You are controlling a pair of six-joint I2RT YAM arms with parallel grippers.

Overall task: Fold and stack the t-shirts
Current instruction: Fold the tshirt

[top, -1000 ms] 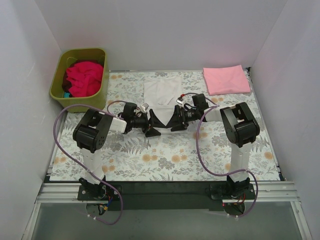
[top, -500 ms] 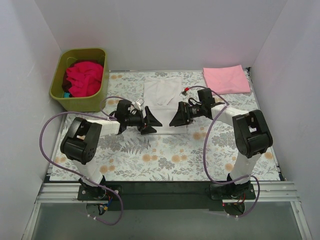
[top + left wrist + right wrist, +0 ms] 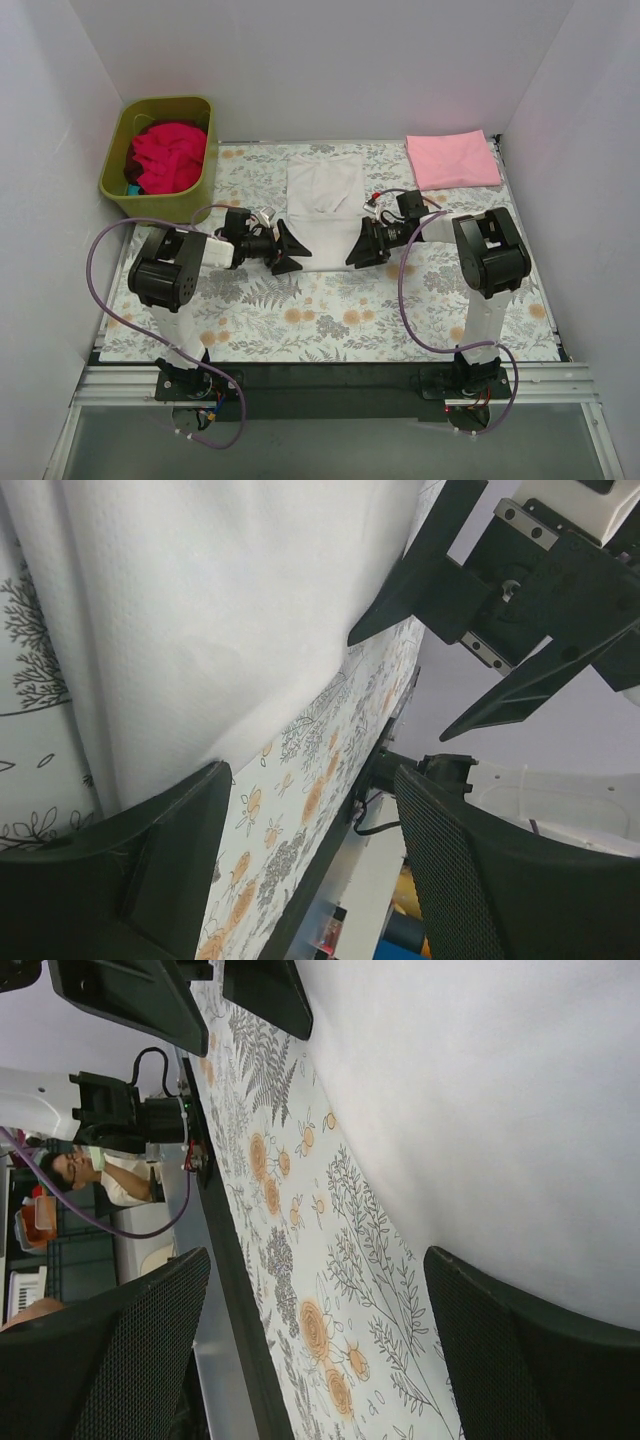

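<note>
A white t-shirt (image 3: 325, 205) lies folded into a long rectangle on the middle of the floral sheet. My left gripper (image 3: 285, 248) is open and low at the shirt's near left corner. My right gripper (image 3: 362, 245) is open and low at its near right corner. In the left wrist view the white shirt (image 3: 200, 610) fills the upper left, and my left gripper (image 3: 320, 865) holds nothing. In the right wrist view the shirt (image 3: 500, 1110) fills the upper right, and my right gripper (image 3: 320, 1350) holds nothing. A folded pale pink t-shirt (image 3: 452, 160) lies at the back right. Crumpled red t-shirts (image 3: 165, 155) sit in the tub.
The olive-green tub (image 3: 115, 175) stands at the back left corner. The grey-and-orange floral sheet (image 3: 330, 310) covers the table. White walls close in the left, back and right. The black front rail (image 3: 320, 375) runs between the arm bases.
Both grippers were close together over the shirt's near middle. They have moved apart to its near corners, still open.
</note>
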